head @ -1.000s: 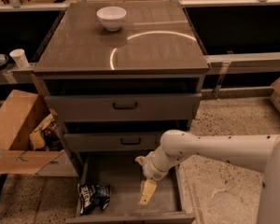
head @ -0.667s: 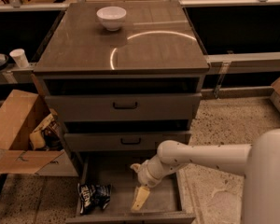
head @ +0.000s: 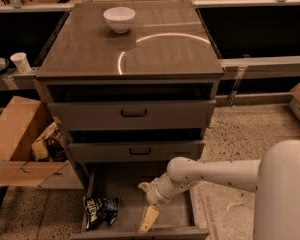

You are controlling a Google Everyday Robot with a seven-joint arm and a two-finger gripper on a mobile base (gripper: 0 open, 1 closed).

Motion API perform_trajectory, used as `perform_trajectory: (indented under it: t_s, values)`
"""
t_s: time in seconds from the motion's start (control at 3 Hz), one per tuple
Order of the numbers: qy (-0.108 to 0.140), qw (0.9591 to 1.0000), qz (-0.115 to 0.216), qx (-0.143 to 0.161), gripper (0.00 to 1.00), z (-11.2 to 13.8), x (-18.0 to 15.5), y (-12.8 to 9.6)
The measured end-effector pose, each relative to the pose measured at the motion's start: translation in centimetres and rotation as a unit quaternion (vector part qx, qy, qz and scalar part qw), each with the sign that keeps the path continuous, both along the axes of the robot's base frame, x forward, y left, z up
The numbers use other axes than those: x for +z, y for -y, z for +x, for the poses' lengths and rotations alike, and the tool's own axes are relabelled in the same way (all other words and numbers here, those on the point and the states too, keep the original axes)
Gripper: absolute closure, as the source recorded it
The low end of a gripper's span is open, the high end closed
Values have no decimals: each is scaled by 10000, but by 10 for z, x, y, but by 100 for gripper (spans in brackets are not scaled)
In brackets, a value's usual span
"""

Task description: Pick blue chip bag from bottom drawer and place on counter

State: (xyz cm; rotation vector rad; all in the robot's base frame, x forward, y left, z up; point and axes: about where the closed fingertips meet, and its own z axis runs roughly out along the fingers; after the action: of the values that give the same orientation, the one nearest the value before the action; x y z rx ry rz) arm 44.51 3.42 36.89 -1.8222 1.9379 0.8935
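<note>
The blue chip bag [head: 101, 210] lies crumpled at the front left of the open bottom drawer [head: 121, 189]. My gripper [head: 146, 209] hangs over the drawer's front middle, to the right of the bag and apart from it, with pale fingers [head: 149, 219] pointing down and forward. It holds nothing. The white arm reaches in from the lower right. The counter [head: 90, 49] is the glossy grey-brown cabinet top above, with a curved white reflection.
A white bowl [head: 119, 19] stands at the counter's back. Two grey drawers with black handles [head: 134, 113] sit above the bottom one. An open cardboard box [head: 20, 139] with tan wrappers stands to the left. A white cup [head: 21, 62] sits on the left ledge.
My gripper has moved left and lower inside the bottom drawer, toward the chip bag. The bag has not moved.
</note>
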Motion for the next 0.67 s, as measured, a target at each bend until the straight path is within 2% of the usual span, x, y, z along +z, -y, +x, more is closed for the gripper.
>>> perform_trajectory:
  t_s: [0.33, 0.67]
  values:
    - [6, 9999, -86, -121, 0, 23, -38, -11]
    - [43, 9994, -21, -341, 0, 55, -94, -29]
